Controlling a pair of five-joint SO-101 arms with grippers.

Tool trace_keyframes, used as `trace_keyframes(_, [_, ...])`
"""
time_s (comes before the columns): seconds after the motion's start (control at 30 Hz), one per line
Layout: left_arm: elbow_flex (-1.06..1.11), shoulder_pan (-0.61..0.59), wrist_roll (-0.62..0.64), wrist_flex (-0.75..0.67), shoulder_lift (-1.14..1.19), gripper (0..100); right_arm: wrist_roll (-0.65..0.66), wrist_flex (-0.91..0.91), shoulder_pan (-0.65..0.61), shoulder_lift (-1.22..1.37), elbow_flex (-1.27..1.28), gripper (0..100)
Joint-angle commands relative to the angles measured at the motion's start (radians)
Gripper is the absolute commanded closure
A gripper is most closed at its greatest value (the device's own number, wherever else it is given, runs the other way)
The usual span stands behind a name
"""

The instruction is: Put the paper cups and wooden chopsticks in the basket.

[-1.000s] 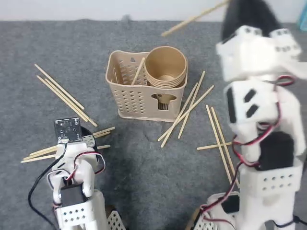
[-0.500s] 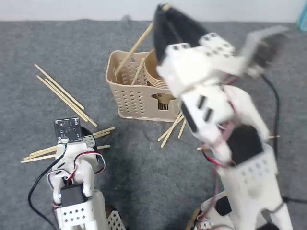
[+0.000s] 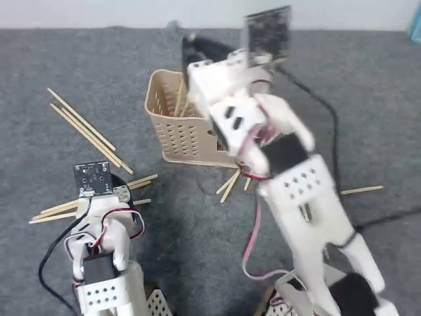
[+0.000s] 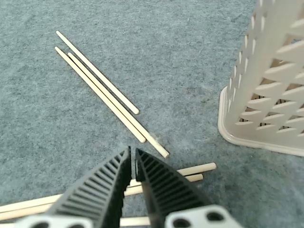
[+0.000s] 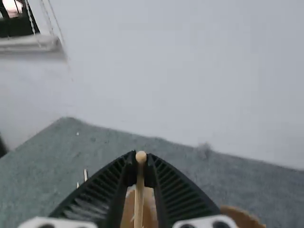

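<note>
Over the basket (image 3: 176, 129), right gripper (image 5: 140, 159) pinches a light, stiff chopstick (image 5: 139, 192) by its top end, apparently upright; left gripper (image 4: 133, 153) rests pressed together.

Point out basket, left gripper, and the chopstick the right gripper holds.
basket (image 3: 179, 135), high view, perforated front wall.
left gripper (image 4: 133, 153), left wrist view, between its fingertips.
chopstick (image 5: 139, 190), right wrist view, shaft below its rounded tip.

I am looking at a grey, felt-like tabletop (image 3: 197, 237) running back to a pale wall (image 5: 190, 71), a window corner (image 5: 16, 21) showing.
</note>
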Motion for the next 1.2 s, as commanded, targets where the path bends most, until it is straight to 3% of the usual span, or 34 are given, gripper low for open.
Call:
trace_keyframes(0.0, [-0.004,-0.006,0.003,-0.014,-0.012,98,0.02,-0.001,-0.03,0.033,0.025,99.2])
trace_keyframes(0.27, [-0.004,-0.006,0.003,-0.014,-0.012,98,0.02,0.002,-0.064,0.074,0.123,98.6])
trace_keyframes(0.5, [-0.004,-0.006,0.003,-0.014,-0.012,98,0.021,0.079,-0.062,0.065,0.115,79.6])
trace_keyframes(0.73, [-0.004,-0.006,0.002,-0.014,-0.012,98,0.021,0.199,-0.061,-0.085,0.008,85.3])
trace_keyframes(1.0, [-0.004,-0.006,0.002,-0.014,-0.012,98,0.023,0.392,-0.051,-0.315,-0.092,85.4])
trace_keyframes(1.17, [-0.004,-0.006,0.002,-0.014,-0.012,98,0.023,0.578,0.074,-0.42,-0.089,85.4])
